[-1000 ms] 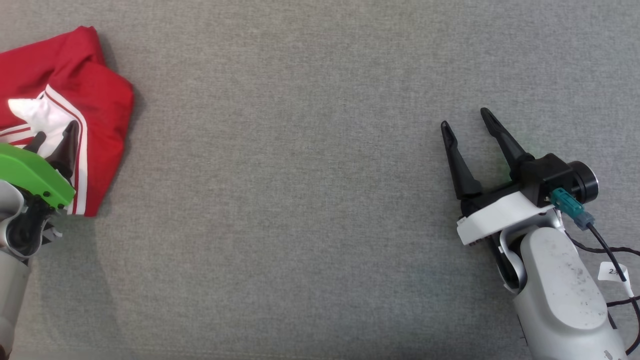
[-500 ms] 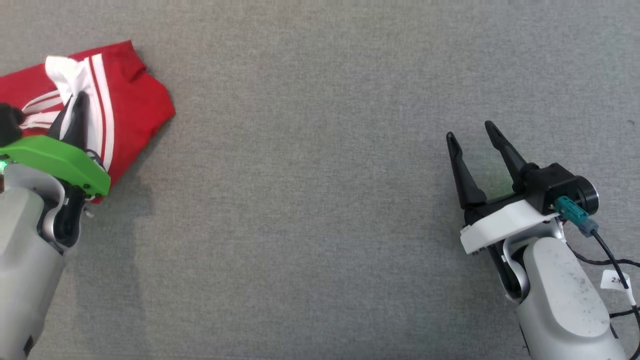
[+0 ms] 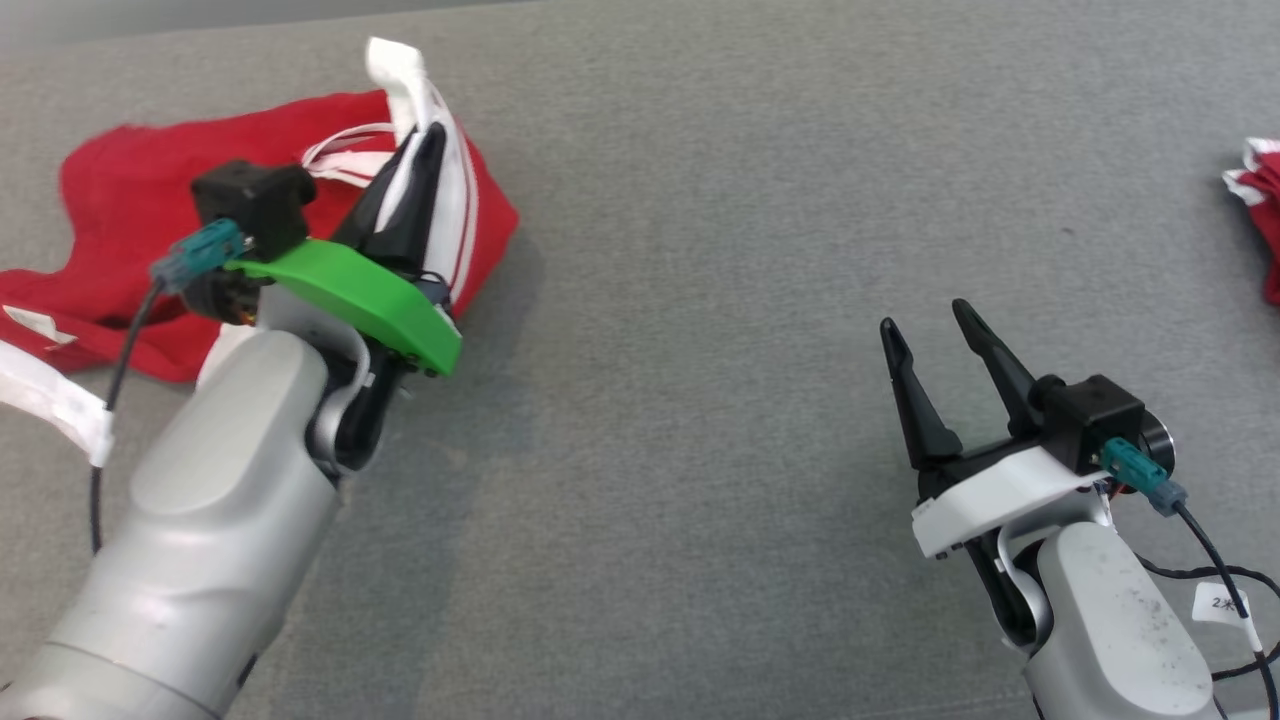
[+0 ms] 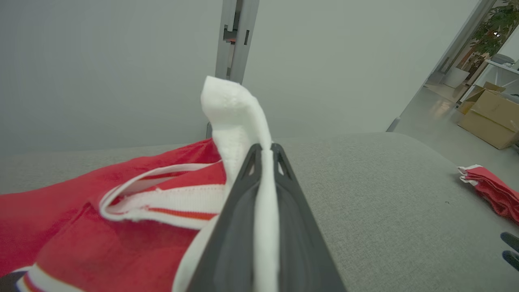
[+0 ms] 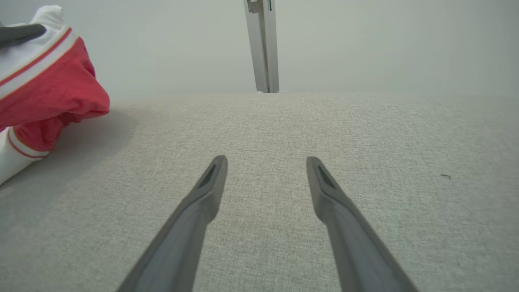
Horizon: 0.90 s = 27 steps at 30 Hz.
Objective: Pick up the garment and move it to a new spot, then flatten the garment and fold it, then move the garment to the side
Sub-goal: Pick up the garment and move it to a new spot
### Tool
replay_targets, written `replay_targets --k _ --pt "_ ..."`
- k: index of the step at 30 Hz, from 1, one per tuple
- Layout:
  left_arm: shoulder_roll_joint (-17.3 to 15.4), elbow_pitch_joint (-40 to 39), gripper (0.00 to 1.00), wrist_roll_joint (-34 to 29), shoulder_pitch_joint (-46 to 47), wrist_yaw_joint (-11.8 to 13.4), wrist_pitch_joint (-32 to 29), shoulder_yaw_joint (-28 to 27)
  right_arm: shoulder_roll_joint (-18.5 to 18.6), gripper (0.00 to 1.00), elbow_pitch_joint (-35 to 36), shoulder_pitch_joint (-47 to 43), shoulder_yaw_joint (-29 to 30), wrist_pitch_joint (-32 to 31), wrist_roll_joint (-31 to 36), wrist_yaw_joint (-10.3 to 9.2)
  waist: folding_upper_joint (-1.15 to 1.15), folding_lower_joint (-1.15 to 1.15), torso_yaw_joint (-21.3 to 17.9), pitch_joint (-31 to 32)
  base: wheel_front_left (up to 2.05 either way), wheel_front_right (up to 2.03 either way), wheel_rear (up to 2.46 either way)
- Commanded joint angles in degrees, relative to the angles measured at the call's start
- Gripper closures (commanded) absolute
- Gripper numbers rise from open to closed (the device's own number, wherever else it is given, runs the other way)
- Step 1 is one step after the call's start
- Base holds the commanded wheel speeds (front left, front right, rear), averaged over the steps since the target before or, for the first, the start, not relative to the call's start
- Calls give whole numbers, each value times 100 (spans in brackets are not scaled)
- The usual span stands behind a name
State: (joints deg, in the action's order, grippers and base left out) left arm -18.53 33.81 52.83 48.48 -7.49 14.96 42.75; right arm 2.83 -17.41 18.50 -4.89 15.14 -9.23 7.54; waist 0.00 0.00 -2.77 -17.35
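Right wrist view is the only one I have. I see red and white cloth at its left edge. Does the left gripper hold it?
Observer: Yes. The left gripper is shut on a white fold of the garment.
Operator: Is any other cloth near?
Observer: Yes. A second red-and-white bundle lies apart from it, at the far right edge of the head view.

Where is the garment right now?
In the head view the garment sits bunched at the upper left of the grey surface, with a white fold pinched in the left gripper, well apart from the open right gripper.
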Motion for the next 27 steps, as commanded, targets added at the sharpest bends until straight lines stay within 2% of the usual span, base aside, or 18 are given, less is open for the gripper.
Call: replay_targets --k 1,8,13,14,15,20,27 --pt "107 -30 100 -50 -95 2 29 33 19 0 15 -71 -22 1 -77 -11 0 0 -707 195 0 0 0" --pt "738 -78 100 -287 32 2 26 566 14 0 75 -157 -106 0 -243 -11 0 0 -1535 121 0 0 0" --pt "1018 58 100 -348 5 2 26 818 15 0 79 -192 -125 0 -301 -11 0 0 -1812 90 0 0 0" --pt "1041 131 41 -360 -43 2 26 788 14 0 80 -211 -116 0 -308 -11 0 0 -1823 101 0 0 0" --pt "1049 161 0 -431 -67 2 27 739 14 0 79 -227 -102 0 -308 -11 0 0 -1820 115 0 0 0" --pt "1011 235 0 -863 -427 148 25 194 13 0 72 -271 -13 0 -241 -11 0 0 -1613 248 0 0 0" --pt "802 13 0 -1609 -1292 382 26 -944 19 0 -11 -369 53 0 -115 -11 0 0 -1045 579 0 0 0"
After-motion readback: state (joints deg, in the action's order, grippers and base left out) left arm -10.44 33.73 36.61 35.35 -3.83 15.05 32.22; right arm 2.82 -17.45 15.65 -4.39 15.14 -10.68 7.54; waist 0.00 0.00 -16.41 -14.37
